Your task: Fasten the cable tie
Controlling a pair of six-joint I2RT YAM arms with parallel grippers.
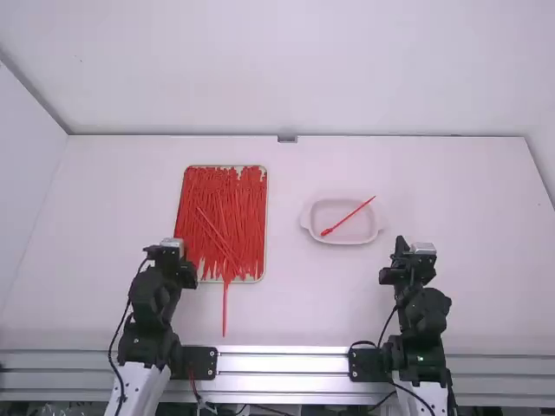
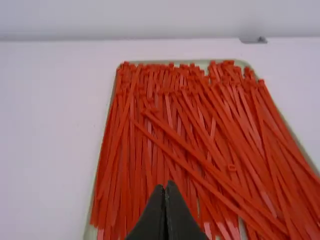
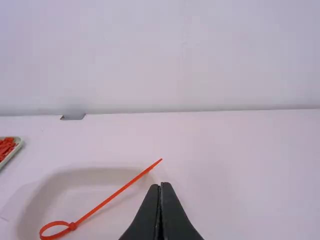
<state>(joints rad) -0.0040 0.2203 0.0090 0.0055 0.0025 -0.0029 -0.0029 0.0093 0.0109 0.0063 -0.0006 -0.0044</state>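
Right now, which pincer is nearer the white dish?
Right. The right pincer sits just short of the dish, by its right end; the left pincer is farther off, at the near left corner of the tray of red ties.

Tray [image 1: 265, 251] of cable ties [image 1: 221, 217] left of the dish [image 1: 379, 227], looped tie [image 1: 349, 217] inside it, stray tie [image 1: 225, 312] before the tray.
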